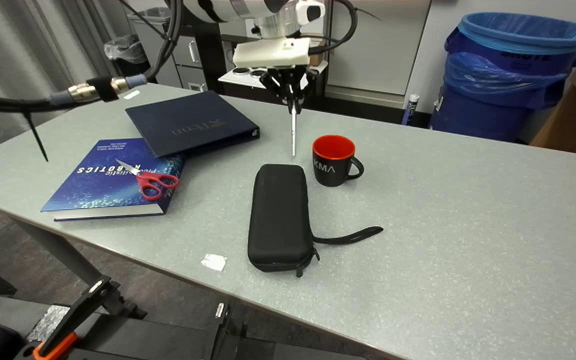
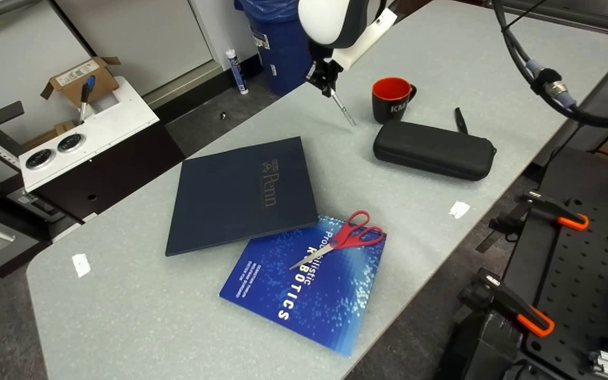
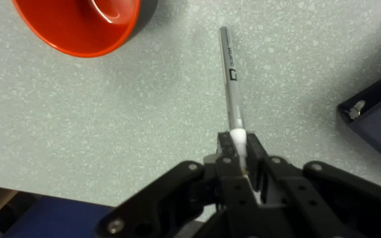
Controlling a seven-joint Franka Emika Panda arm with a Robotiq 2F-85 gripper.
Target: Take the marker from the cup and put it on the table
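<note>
The marker (image 1: 294,132) is a thin silver-white pen with a white end. My gripper (image 3: 237,137) is shut on that white end, and the marker (image 3: 232,82) points down and forward out of the fingers. In both exterior views the gripper (image 1: 293,106) (image 2: 330,91) holds the marker (image 2: 343,110) outside the cup, beside it. I cannot tell whether its lower tip touches the table (image 1: 458,225). The cup (image 1: 329,172), dark outside and red inside, stands upright on the table; it also shows in an exterior view (image 2: 388,108) and partly in the wrist view (image 3: 94,29).
A long black zip case (image 1: 280,215) with a strap lies close to the cup. A dark blue binder (image 1: 193,122) partly covers a blue book (image 1: 103,175), with red scissors (image 1: 153,182) on the book. The table's far edge runs behind the gripper.
</note>
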